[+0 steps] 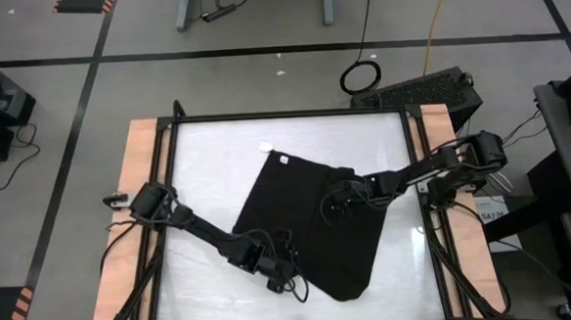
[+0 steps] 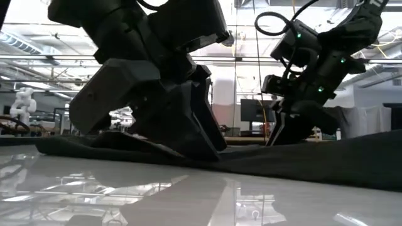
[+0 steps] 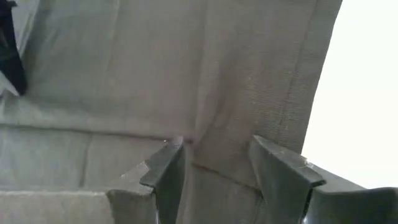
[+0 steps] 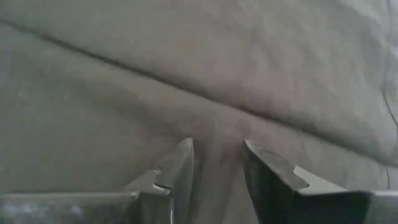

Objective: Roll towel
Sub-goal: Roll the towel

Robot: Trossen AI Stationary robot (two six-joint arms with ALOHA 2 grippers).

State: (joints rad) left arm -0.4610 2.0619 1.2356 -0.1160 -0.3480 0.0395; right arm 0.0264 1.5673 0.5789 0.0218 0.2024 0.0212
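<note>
The left jaws (image 3: 214,165) stand narrowly parted, tips pressed down on the towel (image 3: 186,74), with a small ridge of cloth between them; whether they actually pinch that ridge cannot be told. Just outside one fingertip lies the towel's edge, and past it the bare white surface (image 3: 367,93). From above, the left jaws (image 1: 284,278) sit at the towel's (image 1: 314,227) edge on the left arm's side, toward the near end of the cloth.

The right jaws (image 4: 217,155) are likewise a narrow gap apart, tips touching the towel (image 4: 186,56), a soft fold rising between them; a long crease runs across the cloth just ahead. From above, the right jaws (image 1: 335,204) rest well inside the towel, near its middle and toward the right arm's side.

The towel lies spread at an angle on the glossy surface (image 1: 217,164), one corner with a small white tag (image 1: 284,160) pointing away from both jaws. From table height, the towel (image 2: 314,163) is a low dark sheet under both arms.
</note>
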